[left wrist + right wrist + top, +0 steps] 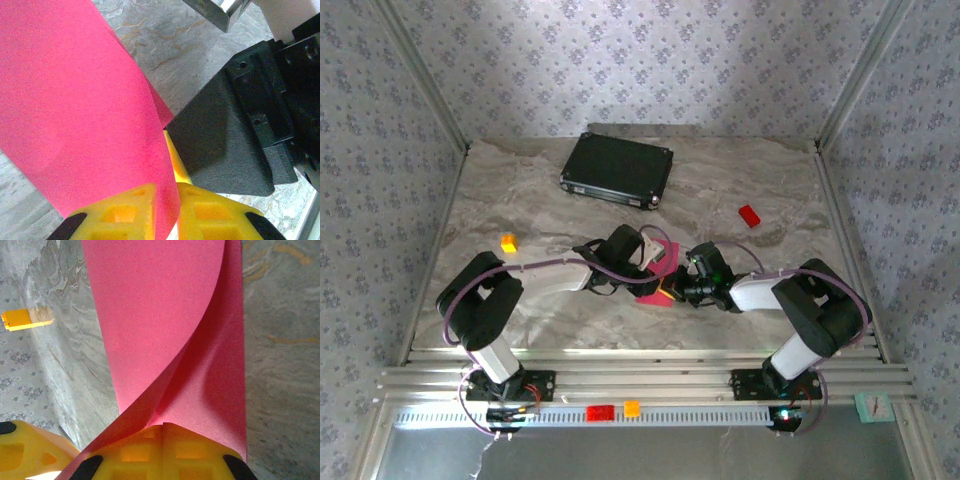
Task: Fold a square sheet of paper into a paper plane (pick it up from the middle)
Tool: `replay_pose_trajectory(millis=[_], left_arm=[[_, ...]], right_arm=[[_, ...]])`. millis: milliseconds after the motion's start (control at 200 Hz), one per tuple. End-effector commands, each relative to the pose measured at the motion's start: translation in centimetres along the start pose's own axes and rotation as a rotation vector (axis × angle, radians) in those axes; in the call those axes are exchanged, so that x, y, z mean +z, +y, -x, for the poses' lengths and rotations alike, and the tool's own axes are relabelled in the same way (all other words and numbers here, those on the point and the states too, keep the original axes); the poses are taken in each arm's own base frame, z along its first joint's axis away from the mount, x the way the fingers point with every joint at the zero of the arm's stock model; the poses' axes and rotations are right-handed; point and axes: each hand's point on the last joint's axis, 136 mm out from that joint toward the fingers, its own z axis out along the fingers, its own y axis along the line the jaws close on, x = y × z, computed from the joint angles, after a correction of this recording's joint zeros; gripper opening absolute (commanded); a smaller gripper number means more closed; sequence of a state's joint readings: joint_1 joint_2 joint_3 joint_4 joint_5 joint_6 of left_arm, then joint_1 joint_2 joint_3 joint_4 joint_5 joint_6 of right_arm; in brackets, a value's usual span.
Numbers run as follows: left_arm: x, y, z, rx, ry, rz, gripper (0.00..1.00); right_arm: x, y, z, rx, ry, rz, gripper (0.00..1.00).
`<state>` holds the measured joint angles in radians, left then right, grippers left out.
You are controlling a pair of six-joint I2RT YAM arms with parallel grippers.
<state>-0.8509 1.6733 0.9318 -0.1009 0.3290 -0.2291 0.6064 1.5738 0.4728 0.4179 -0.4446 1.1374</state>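
The square sheet of paper (666,262) is magenta-pink and lies curled over on the table's middle, held between both grippers. My left gripper (648,266) reaches in from the left; in the left wrist view its yellow pads (125,212) close on the sheet (75,110), which passes between them at the left gripper (167,192). My right gripper (674,288) comes in from the right, almost touching the left one. In the right wrist view the right gripper (163,426) is shut, and the sheet (165,315) runs from its pad tips in a bent, doubled-over fold.
A black case (617,169) lies at the back of the table. A small red block (749,215) sits to the right and a tiny orange cube (508,242) to the left. The right gripper's black body (225,145) crowds the left wrist view.
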Motion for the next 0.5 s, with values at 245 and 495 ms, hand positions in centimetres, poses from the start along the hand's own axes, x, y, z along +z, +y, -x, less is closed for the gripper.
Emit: replay_pose_trajectory(millis=[245,495], left_arm=[[-0.55,-0.51,0.92,0.032,-0.033,-0.016,0.23],[-0.32,-0.51,0.98,0.034,-0.033,-0.019,0.21]], right_arm=[[0.05,-0.41,-0.17,0.011,0.012,-0.011,0.05],[0.10,-0.32,-0.24,0.009,0.019,-0.010,0.05]])
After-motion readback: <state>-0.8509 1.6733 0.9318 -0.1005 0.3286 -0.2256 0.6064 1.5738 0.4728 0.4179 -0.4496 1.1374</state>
